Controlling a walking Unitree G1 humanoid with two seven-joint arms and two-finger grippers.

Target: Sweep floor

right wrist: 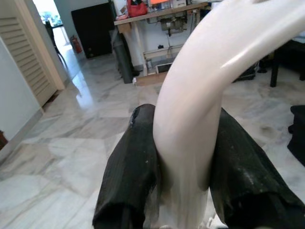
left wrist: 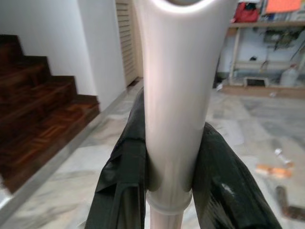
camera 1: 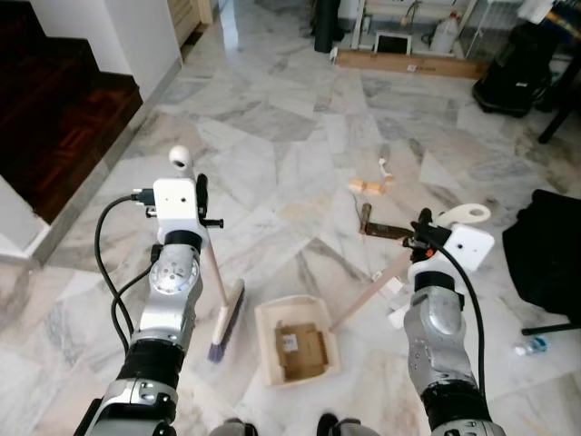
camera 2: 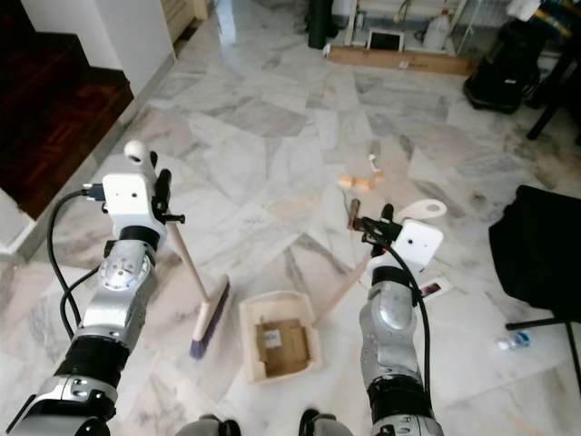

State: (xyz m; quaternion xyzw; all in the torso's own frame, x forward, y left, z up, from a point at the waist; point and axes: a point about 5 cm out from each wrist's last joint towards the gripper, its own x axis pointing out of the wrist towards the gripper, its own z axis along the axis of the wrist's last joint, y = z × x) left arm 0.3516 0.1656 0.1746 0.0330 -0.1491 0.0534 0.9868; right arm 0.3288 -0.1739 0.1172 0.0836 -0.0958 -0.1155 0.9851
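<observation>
My left gripper is shut on the white top of a broom handle, which runs down as a wooden stick to the purple bristle head on the marble floor. My right gripper is shut on the white looped handle of a cream dustpan. The pan lies on the floor between my arms, just right of the bristles, with a piece of brown cardboard inside. Loose on the floor beyond the pan are wooden blocks, a brown strip and a small white scrap.
Dark wooden stairs and a white wall rise on the left. A black chair or bag stands close on the right, with a plastic bottle beside it. A flat cardboard box, shelving and a black bag line the far side.
</observation>
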